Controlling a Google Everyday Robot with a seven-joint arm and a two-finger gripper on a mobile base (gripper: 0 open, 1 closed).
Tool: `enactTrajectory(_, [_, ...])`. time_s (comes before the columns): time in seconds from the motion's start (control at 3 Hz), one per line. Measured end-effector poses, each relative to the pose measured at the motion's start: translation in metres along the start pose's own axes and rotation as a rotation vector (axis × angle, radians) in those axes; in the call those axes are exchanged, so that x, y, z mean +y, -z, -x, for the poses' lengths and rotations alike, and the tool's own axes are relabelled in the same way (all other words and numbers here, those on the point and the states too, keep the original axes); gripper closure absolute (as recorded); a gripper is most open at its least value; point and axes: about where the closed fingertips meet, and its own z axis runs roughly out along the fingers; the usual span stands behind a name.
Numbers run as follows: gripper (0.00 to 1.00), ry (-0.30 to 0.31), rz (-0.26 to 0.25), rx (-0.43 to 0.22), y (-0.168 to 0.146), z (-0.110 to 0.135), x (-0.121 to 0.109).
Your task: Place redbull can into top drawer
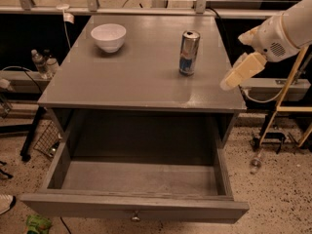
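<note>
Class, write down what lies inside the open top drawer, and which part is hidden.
Nothing shows on the drawer floor. Its near strip is hidden behind the front panel. The can stands on the table; the claw hangs at the table's right edge.

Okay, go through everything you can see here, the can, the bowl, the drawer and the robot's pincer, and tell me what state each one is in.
can: upright on the table, right of centre, not yet in the drawer
bowl: upright, on the table's back left part
drawer: pulled out, open
pincer: in the air at the table's right edge, right of the can, apart from it
</note>
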Motion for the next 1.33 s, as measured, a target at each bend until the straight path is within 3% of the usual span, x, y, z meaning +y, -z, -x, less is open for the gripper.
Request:
enactTrajectory(0.33, [0.00,-0.069,-0.034,-0.115,-0.008,0.004,-0.010])
enactTrajectory(0.67, [0.00,-0.124,-0.032,-0.254,-0.034,0.024,-0.030])
enactTrajectory(1.33, [0.00,-0.160,-0.015,-0.387,-0.081,0.057,-0.055])
